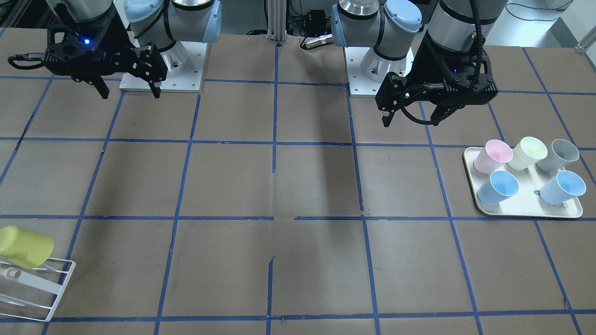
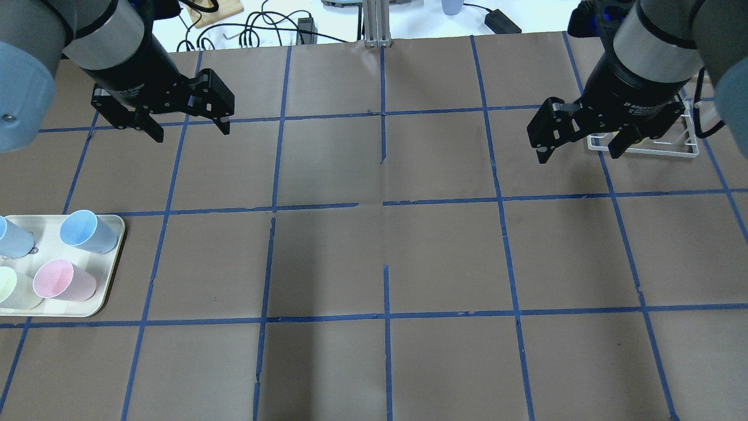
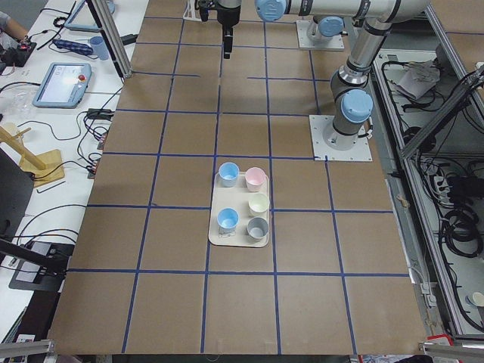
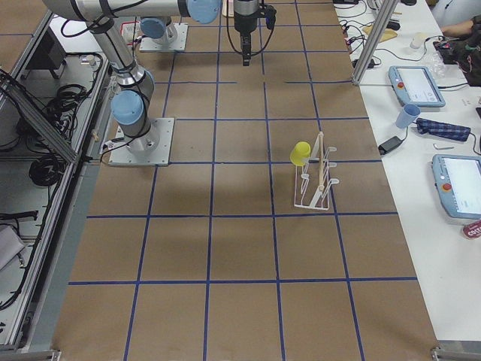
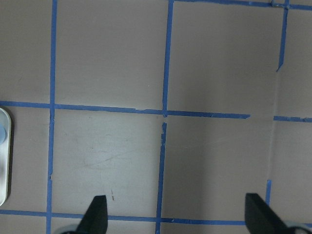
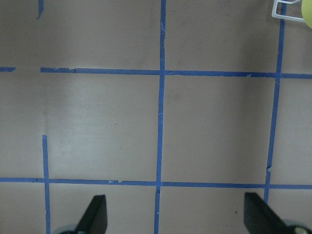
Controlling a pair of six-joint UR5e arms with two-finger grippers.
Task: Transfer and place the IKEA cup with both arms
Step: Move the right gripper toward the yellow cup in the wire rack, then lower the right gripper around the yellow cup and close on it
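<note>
The lime-yellow IKEA cup (image 1: 25, 246) lies on its side on a white wire rack (image 1: 42, 288) at the table end on my right; it also shows in the exterior right view (image 4: 301, 153) and as a sliver in the right wrist view (image 6: 308, 14). My right gripper (image 1: 130, 95) is open and empty, hovering above the table well short of the rack (image 2: 654, 149). My left gripper (image 1: 412, 121) is open and empty, hovering above bare table. Both show open in the overhead view, left (image 2: 190, 131) and right (image 2: 578, 155).
A cream tray (image 1: 526, 213) on my left side holds a pink cup (image 1: 492, 156), a pale cream-yellow cup (image 1: 527, 152), a grey cup (image 1: 558, 155) and two blue cups (image 1: 498, 187). Brown paper with blue tape lines covers the table.
</note>
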